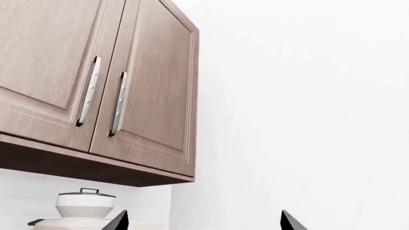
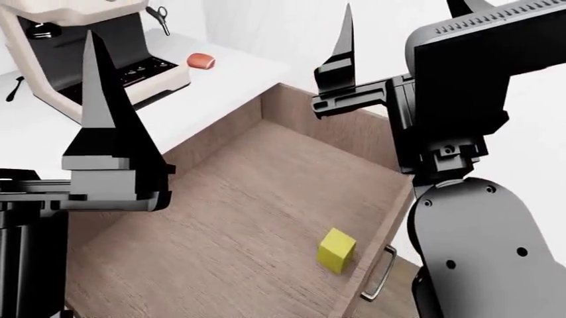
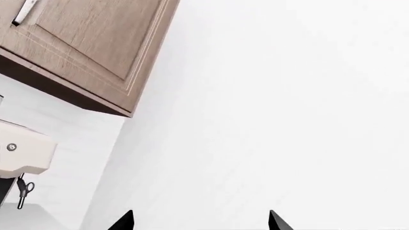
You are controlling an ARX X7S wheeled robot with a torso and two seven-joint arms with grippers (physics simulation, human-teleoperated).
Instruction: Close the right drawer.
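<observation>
The right drawer stands pulled far out in the head view, a deep brown wood-grain box, with its silver bar handle on the front at the lower right. Both arms are raised above it with their fingers pointing up. One left finger rises over the drawer's left side, and a right finger over its far right corner. The left gripper is open and empty, facing the wall. The right gripper is open and empty too. Neither touches the drawer.
A yellow cube lies in the drawer near its front. On the white counter stand a coffee machine and a small red object. Upper wood cabinets hang on the wall above.
</observation>
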